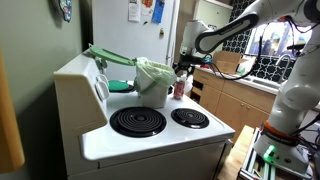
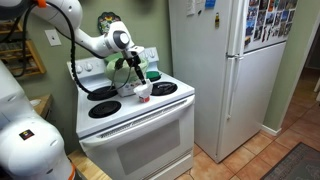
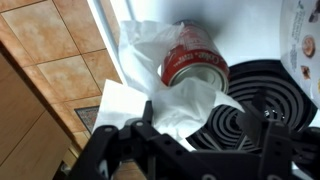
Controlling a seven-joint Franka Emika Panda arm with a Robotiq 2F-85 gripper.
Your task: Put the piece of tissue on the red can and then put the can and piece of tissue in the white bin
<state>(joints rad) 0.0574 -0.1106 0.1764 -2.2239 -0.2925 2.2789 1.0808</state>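
In the wrist view, crumpled white tissue hides part of the small red cylindrical can; the blurred black gripper runs off the bottom edge.

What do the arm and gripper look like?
Arm: glossy white rounded links with dark bands at the joints. Gripper: matte black, with angular linkage fingers. No markings are legible and black cables run along the arm.

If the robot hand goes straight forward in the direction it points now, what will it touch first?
Probably the crumpled white tissue lying against the red cylindrical can, straight ahead of the open hand; the can comes right behind it. Depth is unclear in the wrist view, so this is a guess.
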